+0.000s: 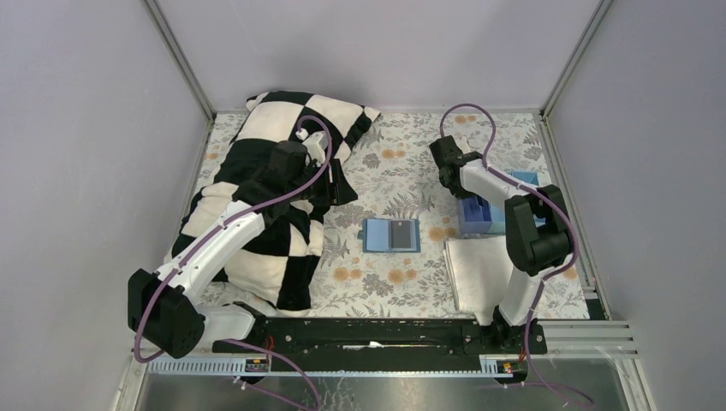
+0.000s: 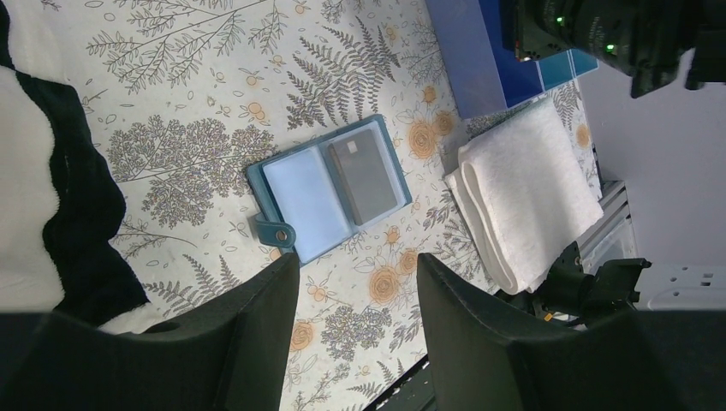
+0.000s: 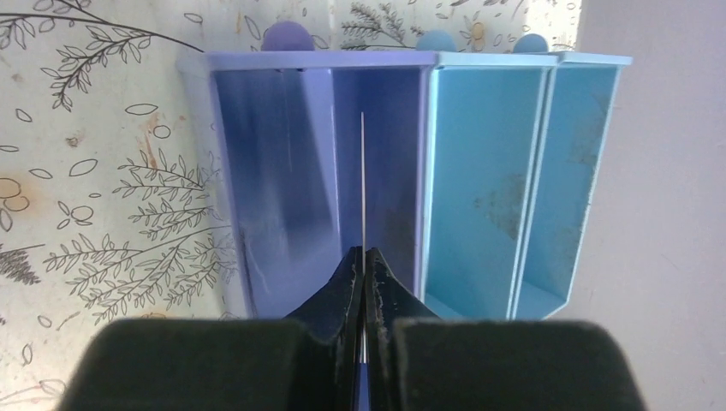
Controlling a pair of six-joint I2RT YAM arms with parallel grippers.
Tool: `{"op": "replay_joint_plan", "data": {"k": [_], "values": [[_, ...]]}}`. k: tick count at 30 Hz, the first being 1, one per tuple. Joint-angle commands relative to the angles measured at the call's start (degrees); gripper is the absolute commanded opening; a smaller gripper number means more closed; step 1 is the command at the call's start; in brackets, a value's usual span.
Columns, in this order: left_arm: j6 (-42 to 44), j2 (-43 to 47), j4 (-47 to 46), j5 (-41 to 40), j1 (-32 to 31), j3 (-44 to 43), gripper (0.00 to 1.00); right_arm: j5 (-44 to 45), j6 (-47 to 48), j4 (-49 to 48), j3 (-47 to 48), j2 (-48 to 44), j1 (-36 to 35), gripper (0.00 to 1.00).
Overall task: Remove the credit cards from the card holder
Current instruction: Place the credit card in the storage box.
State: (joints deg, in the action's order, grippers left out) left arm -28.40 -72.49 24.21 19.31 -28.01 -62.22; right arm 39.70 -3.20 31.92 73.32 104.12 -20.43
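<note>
Near the middle of the counter [image 1: 402, 171], opened flat on the floral cover: the card holder [image 1: 391, 235], with a dark grey credit card [image 1: 401, 234] tucked into the half toward the right edge and only a pale sleeve in the other half. Above the checkered blanket [image 1: 265, 197], heaped along the left edge up to the far-left corner: left claw [image 2: 357, 261], fingers apart, gripping nothing, well clear of the holder. By the right edge: right claw [image 3: 363, 265], fingers pressed together on a thin card [image 3: 362, 171] seen edge-on, lined up with the purple compartment of the blue tray [image 3: 479, 171] next to the light-blue ones; cannot tell whether inside or just above it. Toward the near-right corner, just beside the tray: folded white towel [image 1: 475, 270].
</note>
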Motion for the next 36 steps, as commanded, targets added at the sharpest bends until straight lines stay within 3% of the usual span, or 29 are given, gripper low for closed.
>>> {"op": "replay_joint_plan", "data": {"k": [1, 20, 27, 36], "values": [[0.82, -0.11, -0.96, 0.91, 0.16, -1.65, 0.57, 1.82, 1.72, -2.32, 0.79, 3.14, 0.29, 0.0], [0.81, -0.64, -1.31, 1.65, 0.13, -1.87, 0.58, -3.3, 0.31, -2.36, 0.66, 7.05, 1.01, 0.13], [-0.75, -0.67, -1.87, 0.66, 0.13, -1.14, 0.58, -6.68, 0.03, -2.53, 0.16, 4.88, 1.0, 0.26], [-1.64, -0.82, -3.09, 2.26, 0.06, -0.14, 0.58, -9.63, -0.49, -0.86, 0.29, 1.21, 0.94, 0.26]]}}
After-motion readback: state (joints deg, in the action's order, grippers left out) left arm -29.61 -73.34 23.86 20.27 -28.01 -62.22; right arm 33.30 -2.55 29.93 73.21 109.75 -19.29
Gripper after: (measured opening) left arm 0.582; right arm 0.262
